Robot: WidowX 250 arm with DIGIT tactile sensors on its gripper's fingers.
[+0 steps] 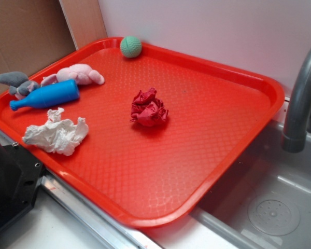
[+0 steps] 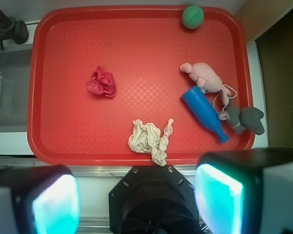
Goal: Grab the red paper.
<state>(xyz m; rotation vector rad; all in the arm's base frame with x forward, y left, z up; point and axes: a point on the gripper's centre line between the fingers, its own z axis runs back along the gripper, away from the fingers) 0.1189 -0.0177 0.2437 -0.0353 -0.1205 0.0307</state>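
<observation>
The red paper (image 1: 149,108) is a crumpled dark crimson ball near the middle of the orange-red tray (image 1: 160,171); in the wrist view it (image 2: 101,82) lies left of centre on the tray (image 2: 63,141). My gripper (image 2: 136,204) hangs high above the tray's near edge, over the robot base, well away from the paper. Its two fingers (image 2: 56,204) stand wide apart with nothing between them. The gripper does not show in the exterior view.
On the tray lie a white paper wad (image 1: 57,134), a blue bottle (image 1: 46,96), a pink plush toy (image 1: 78,74), a grey plush toy (image 1: 15,83) and a green ball (image 1: 130,46). A sink (image 1: 274,207) with a grey tap (image 1: 300,98) lies to the right. The black robot base (image 1: 8,181) is at the left.
</observation>
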